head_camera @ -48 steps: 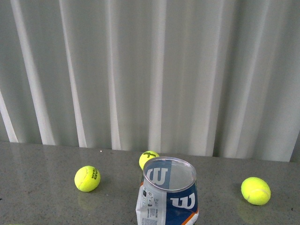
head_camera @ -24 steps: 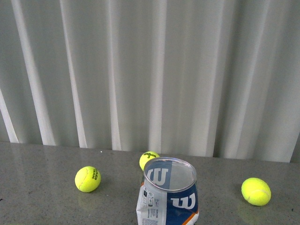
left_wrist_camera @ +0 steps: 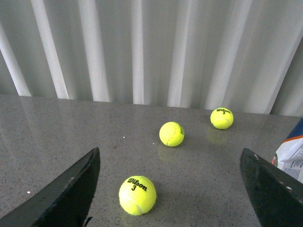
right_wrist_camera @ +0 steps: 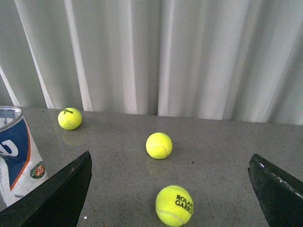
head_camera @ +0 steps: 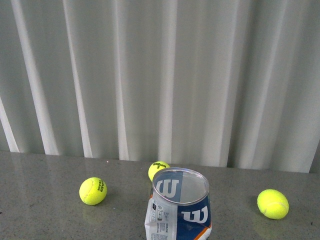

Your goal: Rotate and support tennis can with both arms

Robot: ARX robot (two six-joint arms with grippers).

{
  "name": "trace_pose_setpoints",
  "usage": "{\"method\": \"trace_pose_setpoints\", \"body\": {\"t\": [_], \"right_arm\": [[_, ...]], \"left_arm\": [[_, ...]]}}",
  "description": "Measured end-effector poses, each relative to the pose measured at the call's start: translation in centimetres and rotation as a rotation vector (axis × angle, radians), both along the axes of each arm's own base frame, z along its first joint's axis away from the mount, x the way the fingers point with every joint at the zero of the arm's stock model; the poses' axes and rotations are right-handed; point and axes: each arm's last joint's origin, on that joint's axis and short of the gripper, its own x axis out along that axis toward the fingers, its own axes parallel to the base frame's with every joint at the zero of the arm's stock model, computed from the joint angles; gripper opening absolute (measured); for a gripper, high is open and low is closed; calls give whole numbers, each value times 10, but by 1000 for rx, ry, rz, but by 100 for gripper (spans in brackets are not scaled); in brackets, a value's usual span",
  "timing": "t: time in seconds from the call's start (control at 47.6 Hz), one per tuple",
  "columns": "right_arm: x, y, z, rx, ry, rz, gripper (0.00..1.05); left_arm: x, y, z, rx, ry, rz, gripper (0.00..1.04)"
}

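The tennis can (head_camera: 180, 207) stands upright at the table's front centre, open rim up, white and navy with a "W" label and orange trim. Its edge also shows in the left wrist view (left_wrist_camera: 291, 156) and in the right wrist view (right_wrist_camera: 16, 156). Neither arm shows in the front view. My left gripper (left_wrist_camera: 170, 189) is open and empty, well apart from the can, with a Wilson ball (left_wrist_camera: 137, 195) between its fingers (left_wrist_camera: 71, 194). My right gripper (right_wrist_camera: 170, 194) is open and empty, with a Roland Garros ball (right_wrist_camera: 174, 205) between its fingers (right_wrist_camera: 272, 189).
Yellow tennis balls lie on the grey table (head_camera: 45, 200): one to the can's left (head_camera: 93, 190), one behind it (head_camera: 158, 170), one to its right (head_camera: 272, 203). A pale pleated curtain (head_camera: 160, 75) hangs behind the table.
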Motion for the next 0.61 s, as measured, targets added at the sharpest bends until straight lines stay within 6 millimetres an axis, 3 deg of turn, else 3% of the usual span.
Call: {"method": "trace_pose_setpoints", "body": {"t": [0.063, 0.609], "right_arm": [[0, 0, 0, 0, 0, 0, 98], [0, 0, 0, 0, 0, 0, 98]], "left_arm": [[0, 0, 0, 0, 0, 0, 100], [0, 0, 0, 0, 0, 0, 98]]}}
